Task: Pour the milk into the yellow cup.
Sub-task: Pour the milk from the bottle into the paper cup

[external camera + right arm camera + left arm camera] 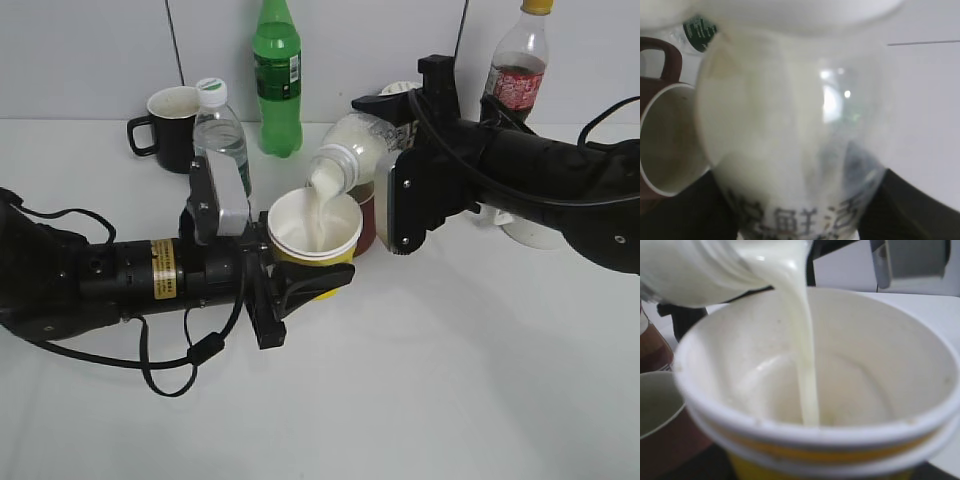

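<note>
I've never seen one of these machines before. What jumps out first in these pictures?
A stream of white milk is falling from a tilted clear plastic bottle, held by the right gripper, into a yellow paper cup with a white inside at the centre of the table. The left gripper holds that cup from the left side. Behind stand a green plastic soda bottle and a black handled mug.
</note>
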You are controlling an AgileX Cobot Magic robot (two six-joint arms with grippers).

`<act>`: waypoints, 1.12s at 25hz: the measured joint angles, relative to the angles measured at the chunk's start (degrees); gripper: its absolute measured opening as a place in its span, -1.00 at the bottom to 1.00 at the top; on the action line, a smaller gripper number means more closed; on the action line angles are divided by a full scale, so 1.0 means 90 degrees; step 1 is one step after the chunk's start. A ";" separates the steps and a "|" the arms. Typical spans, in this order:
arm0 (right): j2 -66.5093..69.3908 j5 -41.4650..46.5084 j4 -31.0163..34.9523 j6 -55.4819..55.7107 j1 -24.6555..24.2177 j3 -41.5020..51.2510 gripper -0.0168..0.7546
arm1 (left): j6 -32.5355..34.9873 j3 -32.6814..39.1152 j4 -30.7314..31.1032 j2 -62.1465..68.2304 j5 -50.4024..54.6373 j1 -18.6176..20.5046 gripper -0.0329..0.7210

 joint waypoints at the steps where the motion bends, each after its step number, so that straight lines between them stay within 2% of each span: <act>1: 0.0000 -0.0005 0.0000 0.0000 0.0000 0.0000 0.16 | 0.0000 0.0000 0.0000 0.0000 0.0008 0.0000 -0.02; 6: 0.0000 -0.0008 0.0000 0.0343 0.0000 0.0000 0.16 | 0.0000 0.0000 0.0000 0.0000 0.0022 0.0000 -0.02; 17: 0.0000 -0.0012 0.0038 0.1895 0.0000 0.0000 0.16 | 0.0000 0.0000 -0.0212 0.0000 -0.0021 0.0000 -0.02; 23: 0.0000 -0.0279 0.0835 0.3215 0.0000 0.0000 0.16 | -0.0002 0.0050 -0.0341 -0.0085 -0.0048 0.0121 -0.02; 28: 0.0000 -0.0418 0.1521 0.4717 0.0000 0.0000 0.16 | -0.0007 0.0413 -0.0616 -0.0390 -0.0064 0.0566 -0.02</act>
